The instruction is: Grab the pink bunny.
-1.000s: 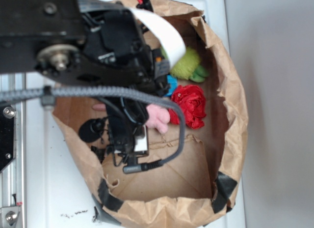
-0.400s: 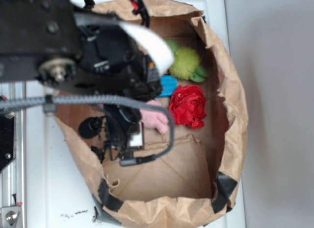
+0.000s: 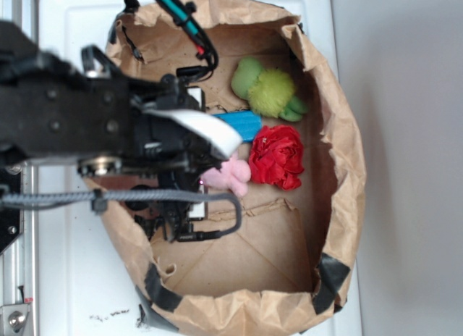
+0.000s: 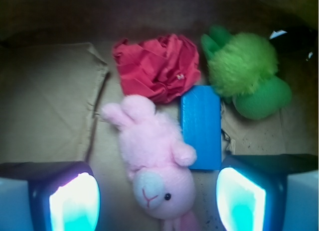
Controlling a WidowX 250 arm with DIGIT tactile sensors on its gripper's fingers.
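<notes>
The pink bunny (image 4: 154,161) lies flat on the floor of the brown paper bag (image 3: 340,169), its white muzzle toward the bottom of the wrist view. Only its hind end (image 3: 230,175) shows in the exterior view, the rest hidden under the arm. My gripper (image 4: 157,201) is open, and the two glowing fingertips (image 4: 75,203) stand apart on either side of the bunny's head without touching it. The ears run off the lower edge of the wrist view.
A red ruffled fabric toy (image 4: 157,66) touches the bunny's feet. A blue block (image 4: 202,126) lies along the bunny's side, near one fingertip. A fuzzy yellow-green plush (image 4: 244,71) sits beyond it. Bag walls rise all around, and a folded cardboard flap (image 3: 260,242) covers the floor.
The arm has swung left and lowered into the bag, uncovering the green plush and the blue block. The toys have not moved.
</notes>
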